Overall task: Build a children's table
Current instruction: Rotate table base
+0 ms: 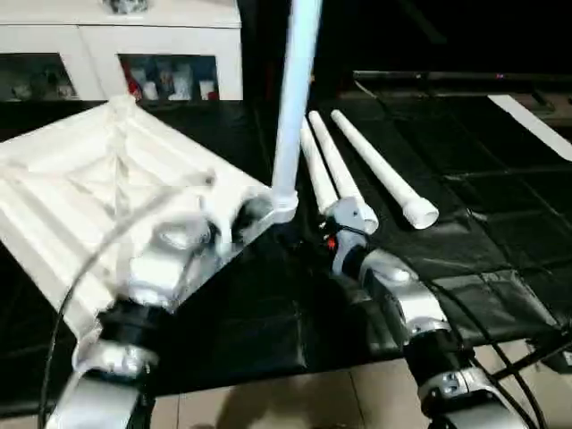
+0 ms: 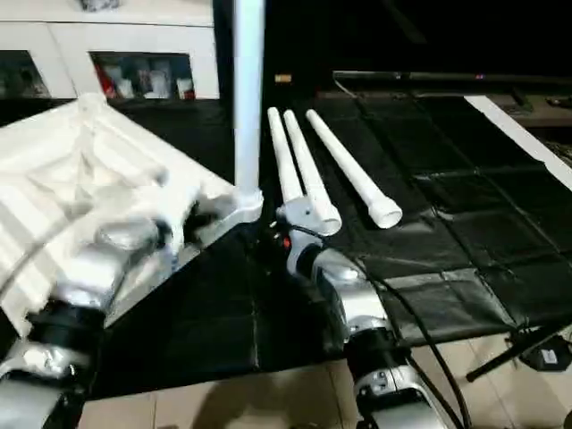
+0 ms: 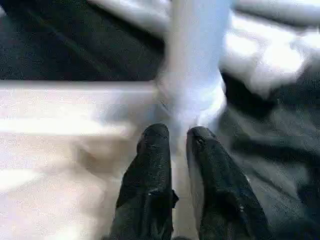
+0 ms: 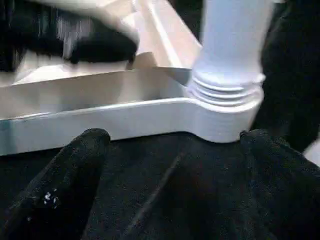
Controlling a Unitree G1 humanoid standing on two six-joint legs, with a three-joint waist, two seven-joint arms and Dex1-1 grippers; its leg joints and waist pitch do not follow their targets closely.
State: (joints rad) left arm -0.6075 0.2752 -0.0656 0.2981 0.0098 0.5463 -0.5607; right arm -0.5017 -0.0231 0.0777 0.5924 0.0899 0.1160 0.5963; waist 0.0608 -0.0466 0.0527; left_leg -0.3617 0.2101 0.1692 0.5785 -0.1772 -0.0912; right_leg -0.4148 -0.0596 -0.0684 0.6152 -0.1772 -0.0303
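The children's table top (image 1: 80, 179) lies underside up on the left, its ribs showing. One white leg (image 1: 293, 98) stands upright in the near right corner socket (image 1: 284, 207). Three more legs (image 1: 380, 174) lie side by side on the mat to the right of it. My left gripper (image 1: 234, 219) is moving fast over the top's edge just left of the socket; in the left wrist view its fingers (image 3: 155, 150) stand slightly parted with nothing between, pointing at the leg's base (image 3: 192, 90). My right gripper (image 4: 175, 142) is wide open, low in front of the socket (image 4: 220, 117), touching nothing.
A black mat (image 1: 500, 206) covers the work area. Light floor tiles (image 1: 295, 398) run along its near edge. A white cabinet (image 1: 161, 54) with glass doors stands at the back left. Cables trail from both forearms.
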